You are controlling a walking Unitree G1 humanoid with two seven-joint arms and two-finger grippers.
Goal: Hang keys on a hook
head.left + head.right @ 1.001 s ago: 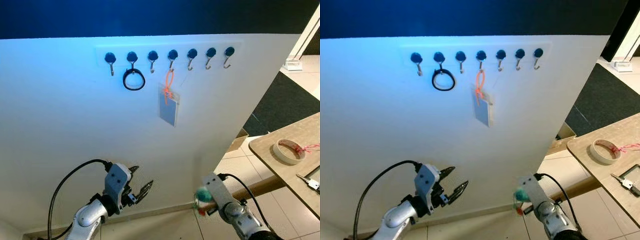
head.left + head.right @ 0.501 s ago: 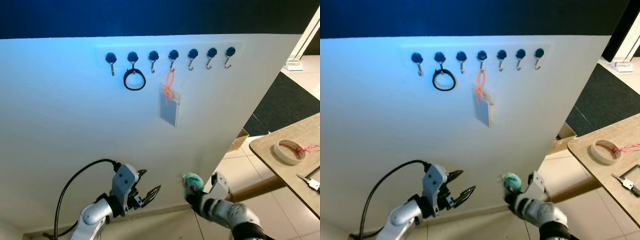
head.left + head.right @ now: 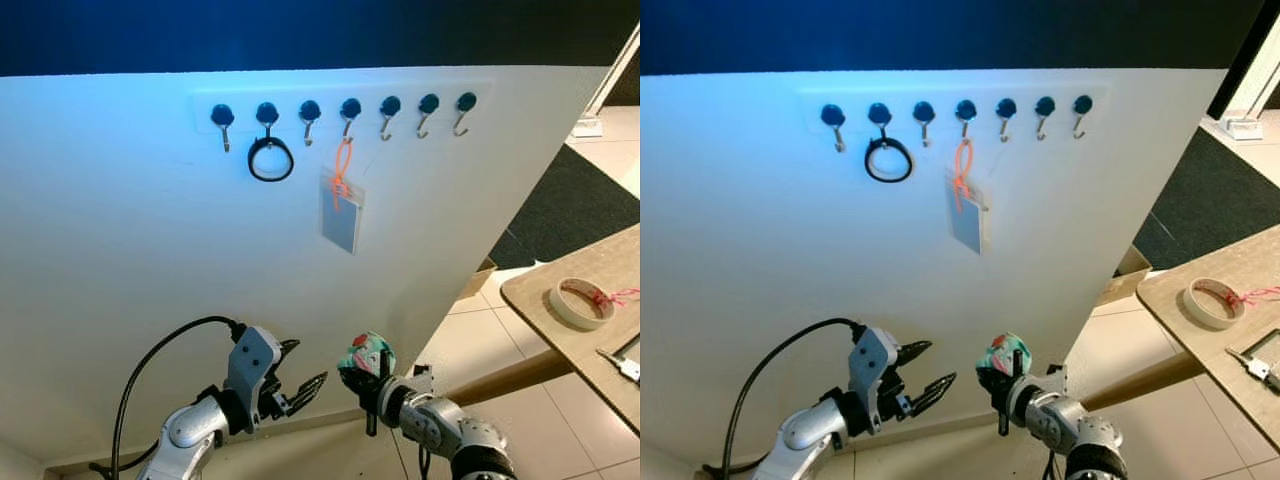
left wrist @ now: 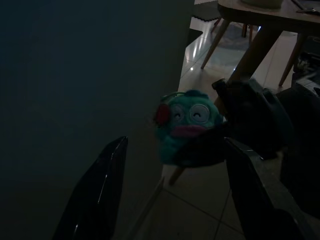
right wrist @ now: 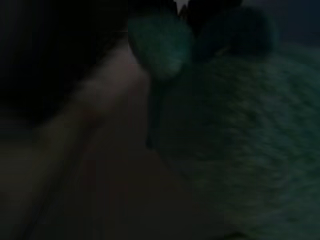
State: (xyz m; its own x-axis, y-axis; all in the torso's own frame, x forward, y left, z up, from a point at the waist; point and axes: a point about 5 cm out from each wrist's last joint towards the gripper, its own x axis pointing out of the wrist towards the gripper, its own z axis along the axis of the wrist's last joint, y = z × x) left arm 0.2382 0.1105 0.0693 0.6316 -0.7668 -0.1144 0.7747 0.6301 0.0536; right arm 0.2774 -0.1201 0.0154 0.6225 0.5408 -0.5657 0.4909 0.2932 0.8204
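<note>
The keys carry a teal plush fob [image 3: 367,354] with a pink mouth. My right gripper [image 3: 372,384] is shut on the fob low in front of the white wall. In the left wrist view the fob [image 4: 187,125] faces the camera. My left gripper [image 3: 306,366] is open just to the left of the fob and apart from it. High on the wall is a row of several blue-capped hooks [image 3: 390,108]. One holds a black ring [image 3: 270,158]. Another holds an orange lanyard with a card [image 3: 341,208].
A wooden table [image 3: 560,330] stands at the right with a roll of tape [image 3: 575,300] and a metal item [image 3: 626,366] at its edge. Tiled floor lies below the wall, and a dark mat [image 3: 575,200] lies farther right.
My right gripper has swung left and turned, bringing the plush fob close to the left gripper. The left gripper has shifted slightly right and stays open.
</note>
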